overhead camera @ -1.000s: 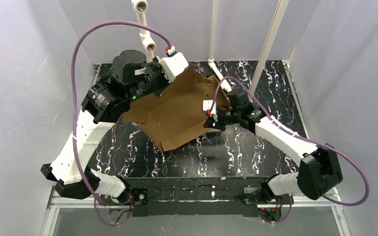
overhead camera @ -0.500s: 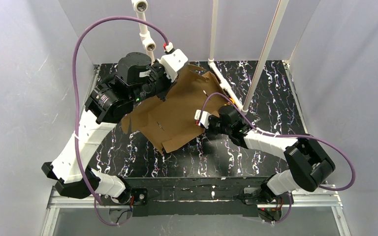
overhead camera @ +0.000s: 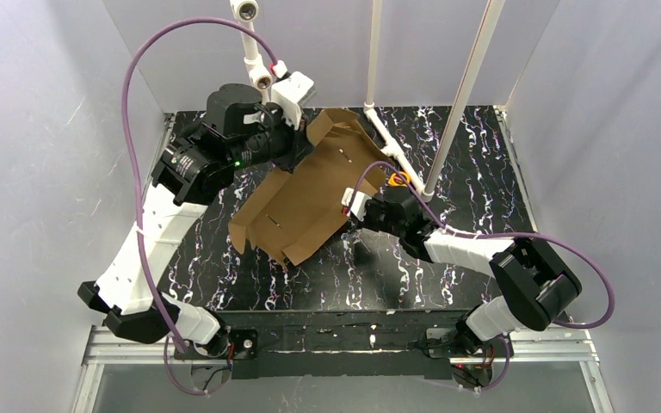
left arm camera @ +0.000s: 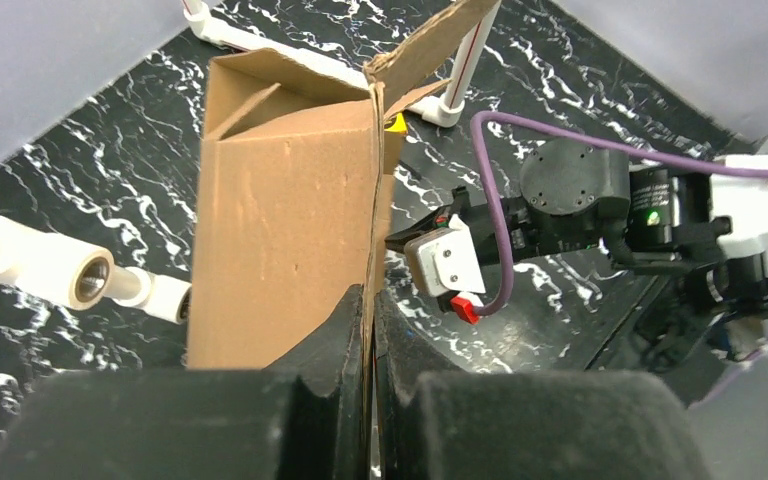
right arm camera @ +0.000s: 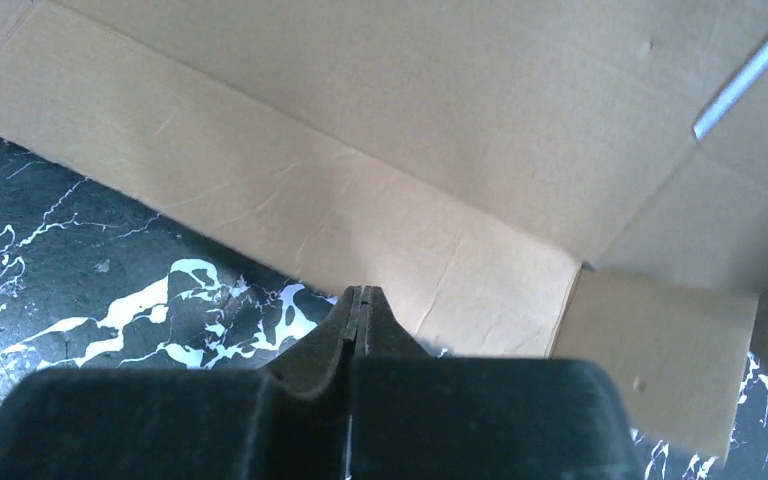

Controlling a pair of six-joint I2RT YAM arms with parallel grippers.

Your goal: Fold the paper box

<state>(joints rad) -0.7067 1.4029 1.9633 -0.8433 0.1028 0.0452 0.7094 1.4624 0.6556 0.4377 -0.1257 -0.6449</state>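
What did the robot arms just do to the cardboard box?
The left gripper turned and slightly lowered the far edge of the paper box, and its side flaps stood up. The right gripper moved lower beside the box. Both grippers stayed shut, the left pinching cardboard; the box's near end stayed on the table.

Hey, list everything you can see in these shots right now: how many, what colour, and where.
paper box: one, brown, middle of the table, partly folded, far end raised
table: one, black with white marbling, under everything
pipes: three uprights, white, far side
small piece: one, orange, by a pipe foot beside the box; too small to identify
walls: pale grey panels, left, back and right
cables: two, purple, one looping along each arm
left gripper: one, black, shut on the box's raised edge
right gripper: one, black, shut and empty, low at the box's right side
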